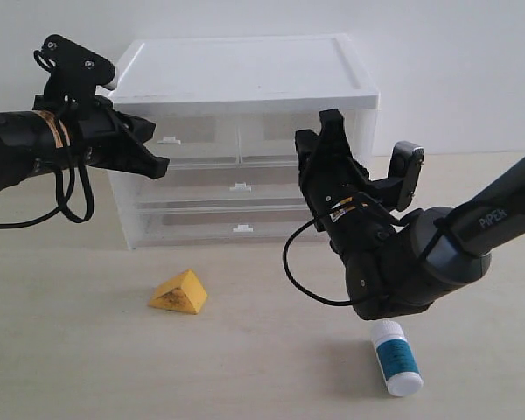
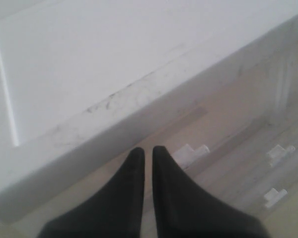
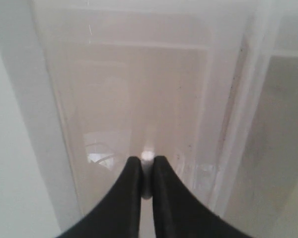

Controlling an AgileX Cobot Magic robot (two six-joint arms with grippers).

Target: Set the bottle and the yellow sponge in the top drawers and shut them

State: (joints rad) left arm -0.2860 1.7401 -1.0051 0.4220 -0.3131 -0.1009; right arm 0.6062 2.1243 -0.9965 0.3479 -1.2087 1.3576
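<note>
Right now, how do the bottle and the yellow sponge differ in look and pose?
The bottle is a white cylinder with a teal label; the yellow sponge is a wedge. The bottle lies on its side, while the yellow sponge sits on a flat face, ridge up. The bottle is near the right arm; the yellow sponge lies to the left, before the cabinet. Both rest on the table, outside the top drawers.

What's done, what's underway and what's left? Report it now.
Done: nothing; both top drawers look shut. In hand: the right jaws pinch the right drawer's handle; the left jaws, shut, sit beside the left handle. Left: opening both, loading the bottle and yellow sponge, both lying on the table, then closing.
</note>
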